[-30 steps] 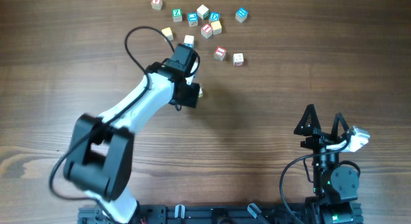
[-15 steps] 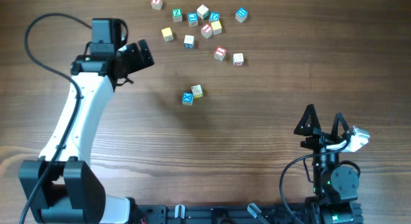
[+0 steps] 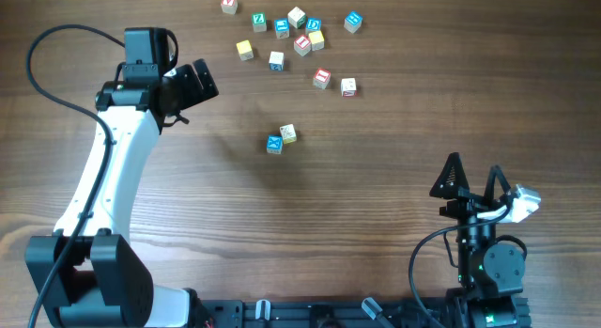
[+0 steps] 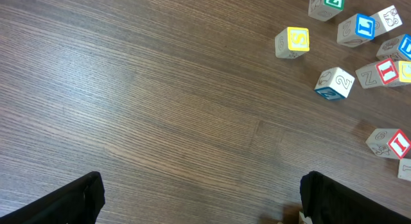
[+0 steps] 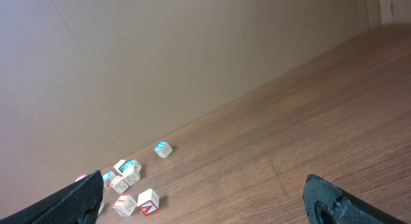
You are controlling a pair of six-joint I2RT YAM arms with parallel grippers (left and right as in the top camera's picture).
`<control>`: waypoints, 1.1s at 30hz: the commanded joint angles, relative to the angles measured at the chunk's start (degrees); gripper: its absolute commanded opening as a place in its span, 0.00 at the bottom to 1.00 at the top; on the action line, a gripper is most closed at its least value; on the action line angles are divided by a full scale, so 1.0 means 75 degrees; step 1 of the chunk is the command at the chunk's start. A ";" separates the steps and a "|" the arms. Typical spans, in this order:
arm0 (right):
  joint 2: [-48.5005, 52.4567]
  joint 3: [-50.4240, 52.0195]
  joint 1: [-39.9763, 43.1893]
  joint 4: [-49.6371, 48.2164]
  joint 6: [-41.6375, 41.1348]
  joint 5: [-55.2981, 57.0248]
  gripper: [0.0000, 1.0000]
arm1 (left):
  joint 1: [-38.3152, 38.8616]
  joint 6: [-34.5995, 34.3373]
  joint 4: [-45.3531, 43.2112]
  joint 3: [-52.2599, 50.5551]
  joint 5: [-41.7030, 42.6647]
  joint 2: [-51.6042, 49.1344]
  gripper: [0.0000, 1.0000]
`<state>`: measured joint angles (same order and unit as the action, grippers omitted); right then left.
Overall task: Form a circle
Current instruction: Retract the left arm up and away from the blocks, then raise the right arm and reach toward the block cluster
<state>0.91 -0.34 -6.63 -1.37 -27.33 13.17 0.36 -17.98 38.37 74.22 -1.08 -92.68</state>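
- Circle: not yet formed. Only a pair had been set out, a blue-faced cube point(image 3: 274, 144) and a cream cube point(image 3: 288, 132), side by side just left of centre in the overhead view, on the wooden table point(image 3: 423, 102).
- Left gripper point(image 4: 202, 201): in the upper left of the overhead view, well apart from the pair. Its jaws were spread wide and held nothing. In the left wrist view the dark fingertips point(image 4: 70, 198) sat at the two lower corners with bare wood between them.
- Loose letter cubes point(image 3: 302, 44): scattered across the upper centre of the overhead view, above the pair and apart from it, with yellow, green, blue and red faces. The left wrist view showed several of them at its upper right.
- Right gripper point(image 3: 474, 168): in the lower right of the overhead view, far from every cube, with its jaws wide and empty. The right wrist view showed the scatter small at its lower left.
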 commanded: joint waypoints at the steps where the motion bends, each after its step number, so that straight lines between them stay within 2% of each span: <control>1: -0.0015 0.0003 0.0029 -0.0029 -0.0032 0.0047 1.00 | -0.0035 -0.0096 0.0000 0.0000 -0.0067 -0.0029 1.00; 11: -0.0015 0.0003 0.0029 -0.0029 -0.0032 0.0047 1.00 | -0.0035 -0.0093 0.0000 0.0000 -0.0067 -0.0029 1.00; 13: -0.0015 0.0003 0.0029 -0.0087 -0.0699 0.0041 1.00 | -0.0035 -0.0096 0.0000 0.0000 -0.0067 -0.0029 1.00; 16: -0.0015 0.0003 0.0029 -0.0047 -0.2900 -0.0172 1.00 | -0.0035 -0.0093 0.0000 0.0000 -0.0067 -0.0029 1.00; 17: -0.0015 0.0003 0.0029 -0.0137 -0.2783 -0.0597 1.00 | -0.0035 -0.0096 0.0000 0.0000 -0.0067 -0.0029 1.00; 21: 0.0006 -0.0219 0.0032 -0.0210 -0.0833 -0.2119 1.00 | -0.0035 -0.0096 0.0000 0.0000 -0.0067 -0.0029 1.00; 22: 0.0055 -0.0393 0.0032 -0.0085 -0.0726 -0.2180 1.00 | -0.0035 -0.0096 0.0000 0.0000 -0.0067 -0.0029 1.00; 27: 0.1358 -0.2492 0.0032 0.0895 -0.0353 -0.2296 1.00 | -0.0035 -0.0093 0.0000 0.0000 -0.0067 -0.0029 1.00; 33: 0.4712 -0.6475 0.0032 0.3287 0.0758 -0.3308 1.00 | -0.0035 -0.0096 0.0000 0.0000 -0.0067 -0.0029 1.00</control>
<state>24.71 -34.98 -6.63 16.78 -28.21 -5.78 0.36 -18.17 38.52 74.22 -1.08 -92.68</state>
